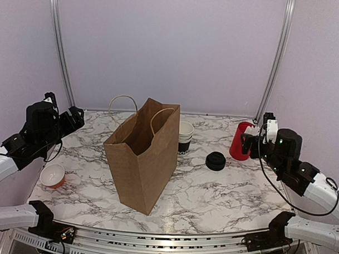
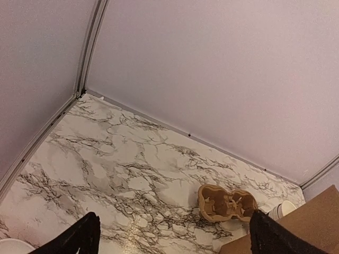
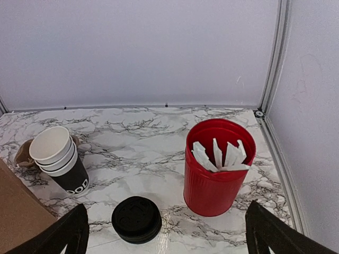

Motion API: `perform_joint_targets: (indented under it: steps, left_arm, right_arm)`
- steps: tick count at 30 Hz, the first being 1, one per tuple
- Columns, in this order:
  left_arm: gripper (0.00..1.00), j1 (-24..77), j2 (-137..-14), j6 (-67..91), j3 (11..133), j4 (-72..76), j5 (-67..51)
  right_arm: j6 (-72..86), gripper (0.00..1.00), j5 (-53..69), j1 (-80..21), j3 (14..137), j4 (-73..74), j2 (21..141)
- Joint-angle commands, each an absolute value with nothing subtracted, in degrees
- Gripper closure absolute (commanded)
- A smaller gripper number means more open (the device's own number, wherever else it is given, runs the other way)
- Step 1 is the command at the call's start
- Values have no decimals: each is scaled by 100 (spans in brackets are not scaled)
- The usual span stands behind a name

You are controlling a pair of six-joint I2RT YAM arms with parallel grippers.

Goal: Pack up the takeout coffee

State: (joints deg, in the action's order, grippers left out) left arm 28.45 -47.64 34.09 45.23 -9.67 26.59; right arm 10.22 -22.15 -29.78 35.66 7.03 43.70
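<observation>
L gripper (image 2: 172, 241) & R gripper (image 3: 169, 233) both spread, empty. Paper bag (image 1: 142, 154) upright on bench (image 1: 212, 190), mouth open for loading; lidded coffee not visible, poss. inside.

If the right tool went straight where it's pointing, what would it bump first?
Probably the red cup of white packets, just ahead and slightly right of the open right tool. The stack of black lids sits slightly left; depth is unclear, so it might slip between them.

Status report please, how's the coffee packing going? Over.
Left gripper and right gripper open, empty. No lidded coffee cup in sight. Bag upright, inside hidden. Nothing blocks it.
</observation>
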Motion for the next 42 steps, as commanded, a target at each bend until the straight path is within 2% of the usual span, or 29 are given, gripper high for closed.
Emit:
perform_joint_targets:
  steps: [1, 5, 9, 13, 19, 26, 29, 33, 42]
  left_arm:
    - [1, 2814, -4688, 2852, 4252, -1132, 3216]
    - [1, 2768, -4747, 2649, 3864, -867, 3429]
    - [1, 2578, -4851, 2483, 3547, -402, 3441]
    - [1, 2315, -5029, 2302, 3326, 19, 3407]
    - [1, 2050, -5368, 2140, 3125, 373, 3804]
    - [1, 2004, -5672, 2020, 2594, 1309, 4575]
    - [1, 1947, -5843, 1900, 2560, 1494, 4836]
    - [1, 1872, -6026, 1692, 2371, 2077, 5180]
    - [1, 1372, -6420, 1401, 1901, 3349, 5540]
  right_arm:
    - [1164, 0, -2630, -2865, 2559, -566, 4001]
    - [983, 0, -2870, -2611, 1614, -1612, 3918]
    - [1036, 0, -2563, -1737, 1176, -2569, 4268]
    - [943, 0, -2053, -898, 1041, -3401, 4893]
    - [563, 0, -1891, -217, 751, -5037, 6195]
    - [462, 0, -1432, -31, 592, -7155, 7481]
    - [329, 0, -1072, -18, 981, -6582, 7697]
    - [43, 0, -843, -18, 1139, -6634, 7886]
    - [114, 0, -1053, 53, 1196, -6566, 7920]
